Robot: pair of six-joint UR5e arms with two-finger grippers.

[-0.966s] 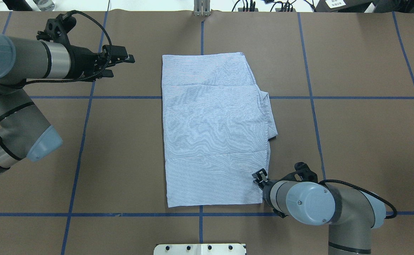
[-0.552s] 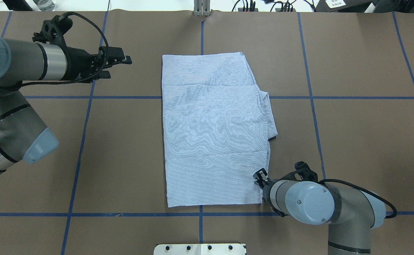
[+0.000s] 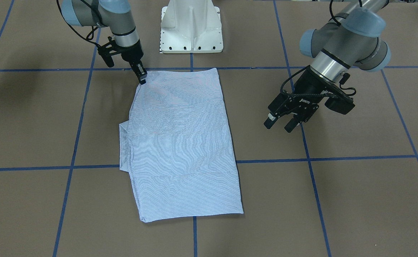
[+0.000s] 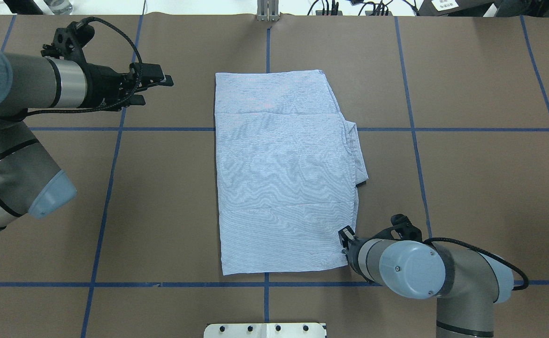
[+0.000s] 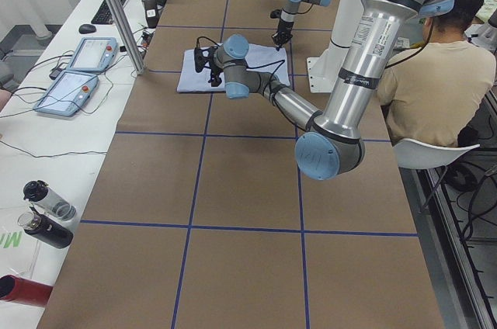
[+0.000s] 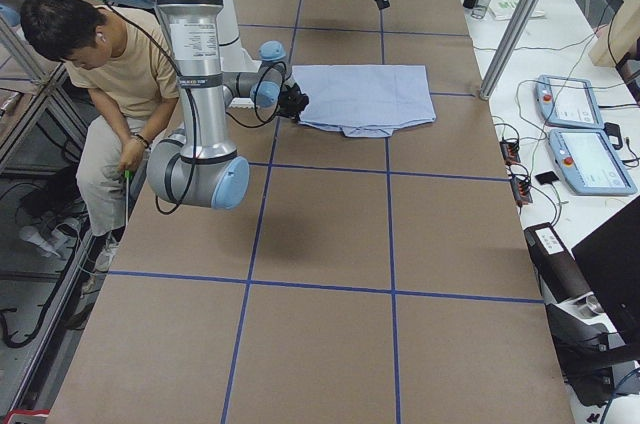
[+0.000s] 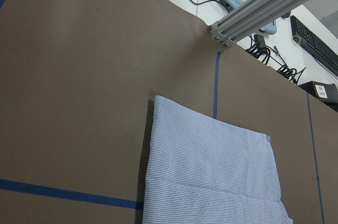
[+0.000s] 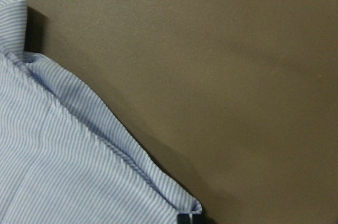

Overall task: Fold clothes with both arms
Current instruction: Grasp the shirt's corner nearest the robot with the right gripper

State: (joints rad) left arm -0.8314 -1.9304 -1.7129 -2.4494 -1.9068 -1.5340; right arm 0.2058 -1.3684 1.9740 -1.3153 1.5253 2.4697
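Observation:
The light blue striped shirt (image 4: 284, 173) lies folded into a rectangle mid-table, with a folded bit sticking out on its right side (image 4: 359, 159). It also shows in the front view (image 3: 184, 142), the left wrist view (image 7: 211, 176) and the right wrist view (image 8: 63, 160). My right gripper (image 4: 346, 236) points down at the shirt's near right corner, fingers together on the hem (image 3: 143, 79); one fingertip (image 8: 189, 218) shows at the cloth edge. My left gripper (image 4: 158, 92) is open and empty above bare table, left of the shirt's far left corner (image 3: 279, 125).
The table is brown paper with blue tape lines (image 4: 265, 284). The white robot base (image 3: 191, 26) stands at the near edge. An aluminium post (image 4: 267, 11) stands at the far edge. A seated person (image 6: 110, 64) and tablets (image 6: 580, 134) are beside the table.
My left arm has barely moved, gripper still open. My right gripper's fingers have come together at the shirt's near right corner. The shirt has not moved.

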